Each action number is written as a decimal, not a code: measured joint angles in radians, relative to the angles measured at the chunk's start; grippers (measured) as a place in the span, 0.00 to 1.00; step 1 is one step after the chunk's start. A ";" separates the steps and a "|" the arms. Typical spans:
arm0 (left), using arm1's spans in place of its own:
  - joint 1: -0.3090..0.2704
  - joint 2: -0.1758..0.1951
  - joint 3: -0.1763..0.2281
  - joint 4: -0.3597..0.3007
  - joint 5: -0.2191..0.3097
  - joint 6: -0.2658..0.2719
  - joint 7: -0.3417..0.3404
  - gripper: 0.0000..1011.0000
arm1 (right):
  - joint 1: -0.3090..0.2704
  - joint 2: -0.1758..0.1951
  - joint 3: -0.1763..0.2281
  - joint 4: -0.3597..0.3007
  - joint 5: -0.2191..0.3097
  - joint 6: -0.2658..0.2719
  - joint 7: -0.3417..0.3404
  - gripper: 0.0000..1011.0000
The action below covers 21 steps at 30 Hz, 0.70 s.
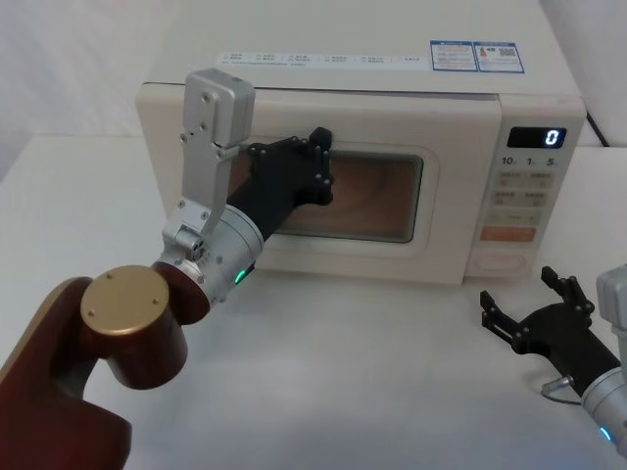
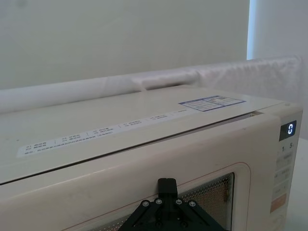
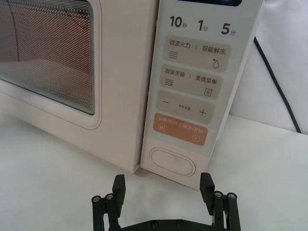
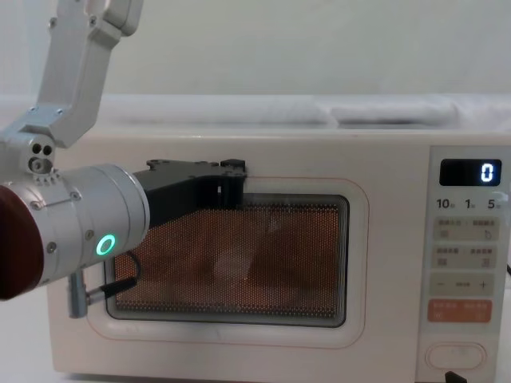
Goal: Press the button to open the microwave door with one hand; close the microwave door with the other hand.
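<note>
Two arms: both were in frame, left at the door, right parked low by the keypad.
Left end effector (image 1: pixel 318 157): fingertips sat against the microwave door (image 1: pixel 431 132) near the top middle of its window; finger spread: cannot tell.
Right end effector (image 3: pixel 163 190): spread wide, empty, just above the tabletop (image 1: pixel 372 372), lined up with and just short of the button (image 3: pixel 172 161).
Button: bottom of the keypad panel, under the orange key (image 3: pixel 179 130).
Door: looked flush with the body in the head and chest views; likely shut.
Risk 1: left tips on the window would block the door if the button got pressed, so the latch might release with no swing.
Risk 2: open fingers could straddle the button, or ride high onto the orange key and start a cycle.
Risk 3: a hard push could skid the oven back on the tabletop.
</note>
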 joint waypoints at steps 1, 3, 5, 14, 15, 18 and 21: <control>0.000 -0.001 0.000 0.001 0.000 0.000 0.000 0.00 | 0.000 0.000 0.000 0.000 0.000 0.000 0.000 0.99; -0.001 -0.003 -0.001 0.004 0.001 -0.001 -0.001 0.00 | 0.000 0.000 0.000 0.000 0.000 0.000 0.000 0.99; -0.001 -0.004 -0.002 0.005 0.001 -0.001 -0.002 0.00 | 0.000 0.000 0.000 0.000 0.000 0.000 0.000 0.99; 0.000 -0.010 -0.005 0.011 0.002 -0.005 -0.005 0.00 | 0.000 0.000 0.000 0.000 0.000 0.000 0.000 0.99; 0.001 -0.011 -0.006 0.012 0.002 -0.006 -0.005 0.00 | 0.000 0.000 0.000 0.000 0.000 0.000 0.000 0.99; 0.001 -0.013 -0.007 0.014 0.002 -0.008 -0.005 0.00 | 0.000 0.000 0.000 0.000 0.000 0.000 0.000 0.99; 0.001 -0.015 -0.009 0.016 0.003 -0.009 -0.005 0.00 | 0.000 0.000 0.000 0.000 0.000 0.000 0.000 0.99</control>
